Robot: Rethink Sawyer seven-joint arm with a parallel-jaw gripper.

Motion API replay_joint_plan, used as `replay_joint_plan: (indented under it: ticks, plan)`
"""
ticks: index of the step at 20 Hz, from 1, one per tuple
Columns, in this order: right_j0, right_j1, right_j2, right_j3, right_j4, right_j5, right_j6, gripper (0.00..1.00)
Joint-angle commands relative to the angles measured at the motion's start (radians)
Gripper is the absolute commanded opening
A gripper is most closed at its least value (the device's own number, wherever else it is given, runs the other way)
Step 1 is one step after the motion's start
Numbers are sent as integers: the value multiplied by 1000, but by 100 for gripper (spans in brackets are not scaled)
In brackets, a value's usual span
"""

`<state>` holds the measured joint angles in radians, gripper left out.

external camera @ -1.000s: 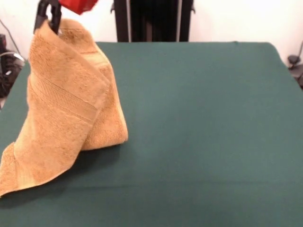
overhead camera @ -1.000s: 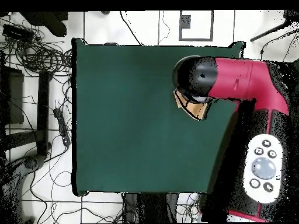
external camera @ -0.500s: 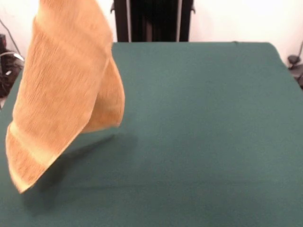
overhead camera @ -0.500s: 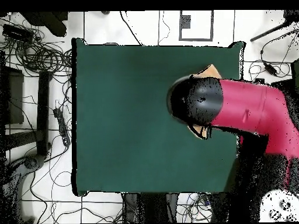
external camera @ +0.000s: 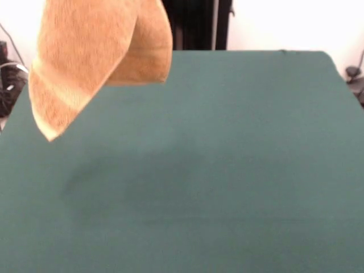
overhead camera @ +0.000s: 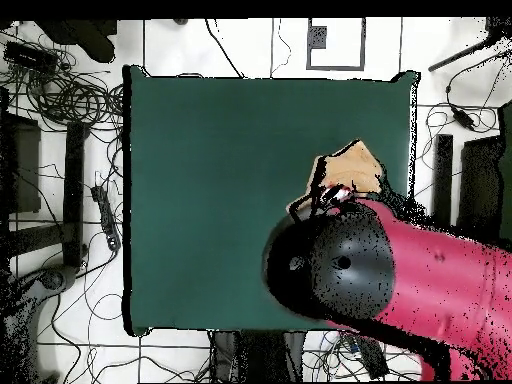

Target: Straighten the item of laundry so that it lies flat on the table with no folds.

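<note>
Compared with the frame one second earlier, the towel (external camera: pixel 91 57) has risen from the table (external camera: pixel 239 159): its lower corner, which then trailed on the green cloth, now hangs in the air, and the folded bundle has shifted toward the table's far edge. In the front view the towel hangs at upper left, doubled over itself, its top running off the upper edge, clear of the surface. The gripper is hidden in the front view; the overhead view shows the red arm (overhead camera: pixel 430 285) and its black head (overhead camera: pixel 330 270), with the fingertips just past it pinching the towel's edge. The task appears to be at an early stage: the towel is lifted but folded, and lowering and spreading it flat remain.
</note>
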<state>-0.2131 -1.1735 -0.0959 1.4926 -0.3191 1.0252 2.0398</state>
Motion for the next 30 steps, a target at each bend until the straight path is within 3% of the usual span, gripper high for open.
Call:
replay_joint_plan:
  ticks: [1, 5, 13, 21, 30]
  plan:
    - [48, -107, 53, 227, -70, 114, -367, 0]
    - [26, -108, 69, 255, -108, 56, -390, 0]
    - [-32, -161, 81, 305, -46, 107, -453, 0]
    - [-73, -218, 63, 393, -25, 36, -507, 0]
    - [-99, -168, 82, 477, -43, -131, -461, 0]
